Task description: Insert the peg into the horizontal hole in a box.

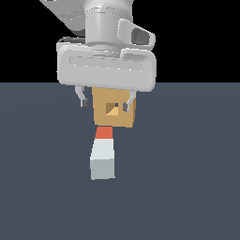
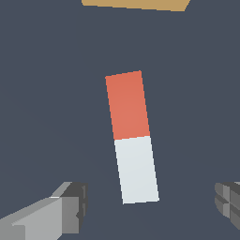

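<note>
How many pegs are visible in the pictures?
1. The peg lies on the floor in front of the box, its orange end toward the box, below the open hand.

Open surface all round the peg, fingers spread wide with room either side, only the box blocking beyond its orange end.

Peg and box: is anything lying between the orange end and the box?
No. In the wrist view only bare dark floor separates the peg from the box. The open gripper holds nothing.
</note>
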`<state>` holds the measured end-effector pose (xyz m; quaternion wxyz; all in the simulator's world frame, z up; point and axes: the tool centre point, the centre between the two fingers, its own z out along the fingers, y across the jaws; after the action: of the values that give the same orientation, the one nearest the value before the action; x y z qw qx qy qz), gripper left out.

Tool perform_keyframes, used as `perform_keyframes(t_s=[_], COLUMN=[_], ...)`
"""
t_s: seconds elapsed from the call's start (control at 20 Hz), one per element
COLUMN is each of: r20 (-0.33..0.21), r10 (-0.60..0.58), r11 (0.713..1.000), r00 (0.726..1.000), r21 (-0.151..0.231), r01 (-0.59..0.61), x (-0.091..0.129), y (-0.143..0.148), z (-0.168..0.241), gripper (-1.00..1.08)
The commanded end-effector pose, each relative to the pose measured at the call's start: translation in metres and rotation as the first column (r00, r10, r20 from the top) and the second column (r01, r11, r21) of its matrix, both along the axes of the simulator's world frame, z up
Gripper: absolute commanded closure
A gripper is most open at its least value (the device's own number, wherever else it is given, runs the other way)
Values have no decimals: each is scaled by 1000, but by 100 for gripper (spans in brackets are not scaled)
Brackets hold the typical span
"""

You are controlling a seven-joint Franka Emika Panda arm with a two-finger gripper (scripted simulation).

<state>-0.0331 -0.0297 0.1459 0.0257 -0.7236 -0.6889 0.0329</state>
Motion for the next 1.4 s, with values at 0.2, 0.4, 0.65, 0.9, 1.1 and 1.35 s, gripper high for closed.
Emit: perform_keyframes(t_s=[0.2,0.4,0.65,0.9,1.1,1.35], r20=[3,13,35,61,75,83], r10=[6,22,59,102,125,138], r11=[1000,1000,998,995,992,990], r00=[1000,1000,998,993,989,987], r21=[0,2,4,6,7,8], r01=[-6,-22,-59,-103,-126,-139], x=[-1,-2,-5,-7,-7,-7], y=[-1,-4,-12,-21,-26,-29], z=[-3,-11,-29,-52,-64,-71], gripper=[-92,-92,-92,-92,-92,-92])
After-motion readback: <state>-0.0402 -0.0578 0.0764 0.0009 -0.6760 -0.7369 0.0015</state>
